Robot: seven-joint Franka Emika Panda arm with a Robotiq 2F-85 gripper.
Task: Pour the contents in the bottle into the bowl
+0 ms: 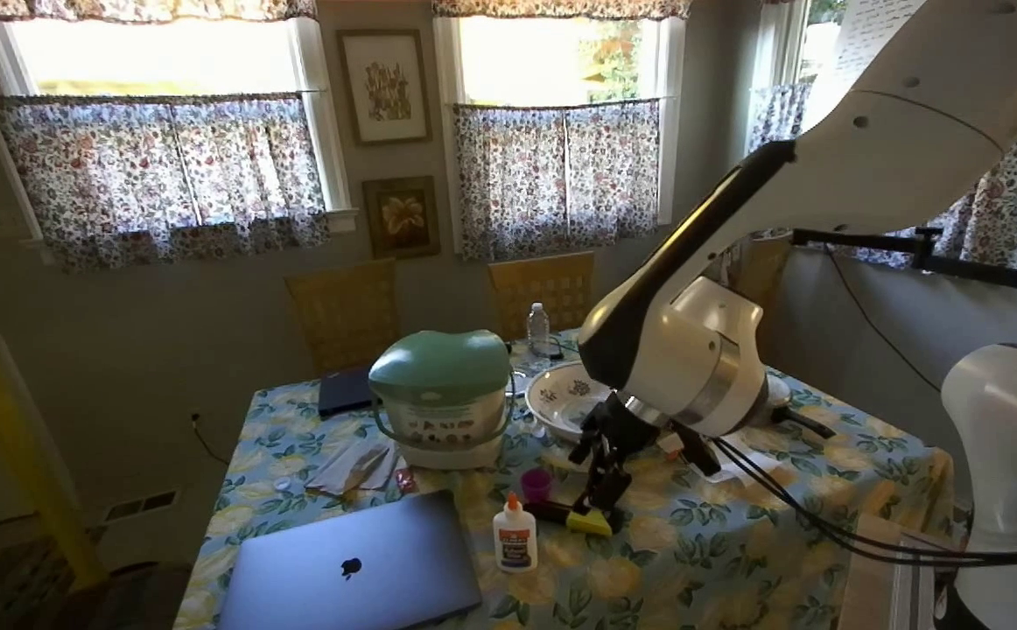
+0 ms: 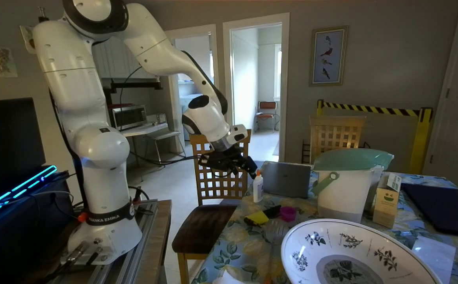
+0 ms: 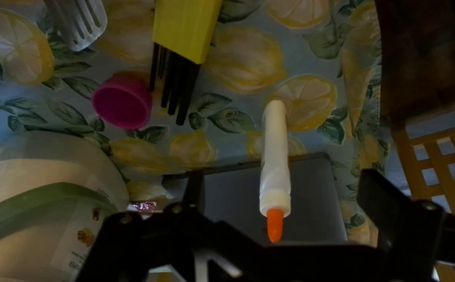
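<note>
The bottle, small and white with an orange cap, stands upright on the table; it shows in both exterior views and in the wrist view. The bowl, wide and white with dark plant prints, sits farther along the table; the arm partly covers it in an exterior view. It is not seen in the wrist view. My gripper is open and empty, with its fingers spread wide. In the wrist view the bottle appears between the fingers with a gap on each side. In an exterior view the gripper is close beside the cap.
A closed laptop lies by the bottle. A green-lidded tub stands between laptop and bowl. A pink cup, a yellow-and-black utensil and a slotted spatula lie near the bottle. A chair stands at the table edge.
</note>
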